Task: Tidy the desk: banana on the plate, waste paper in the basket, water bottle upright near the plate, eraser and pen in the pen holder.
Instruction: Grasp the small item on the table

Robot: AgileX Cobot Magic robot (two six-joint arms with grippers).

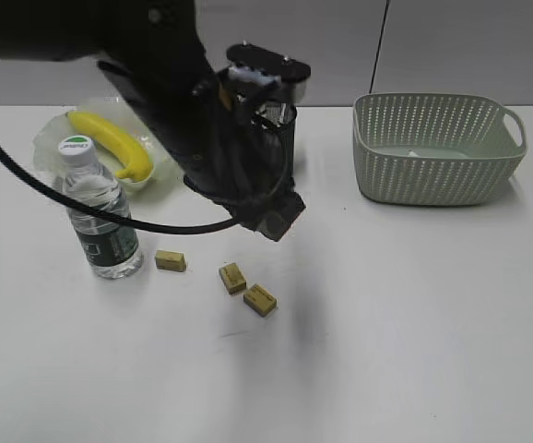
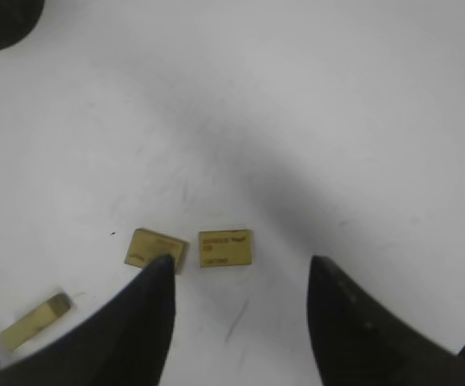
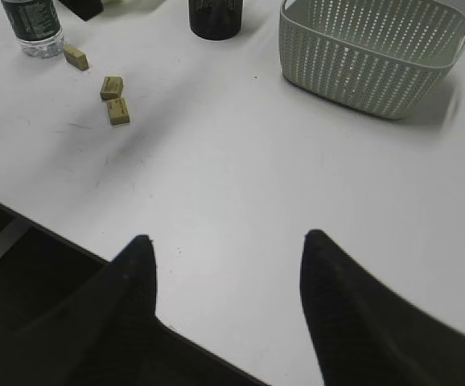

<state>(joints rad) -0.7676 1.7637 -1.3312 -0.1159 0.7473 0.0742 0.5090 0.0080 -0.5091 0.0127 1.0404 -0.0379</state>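
Note:
The banana (image 1: 110,143) lies on the plate (image 1: 53,138) at the back left. The water bottle (image 1: 100,217) stands upright in front of the plate. Three yellow erasers (image 1: 170,261) (image 1: 232,277) (image 1: 260,299) lie on the desk (image 1: 386,323). My left gripper (image 1: 276,220) hangs open and empty above them; in the left wrist view (image 2: 242,261) two erasers (image 2: 155,248) (image 2: 225,247) lie just beyond its fingertips. The pen holder (image 1: 280,129) is partly hidden behind the left arm. My right gripper (image 3: 227,237) is open and empty over the desk's front edge. A bit of waste paper shows in the basket; the pen does not show.
The basket (image 1: 437,148) stands at the back right and also shows in the right wrist view (image 3: 373,52). That view also shows the bottle (image 3: 31,24), the erasers (image 3: 112,87) and the pen holder (image 3: 215,18). The desk's front edge drops to dark floor.

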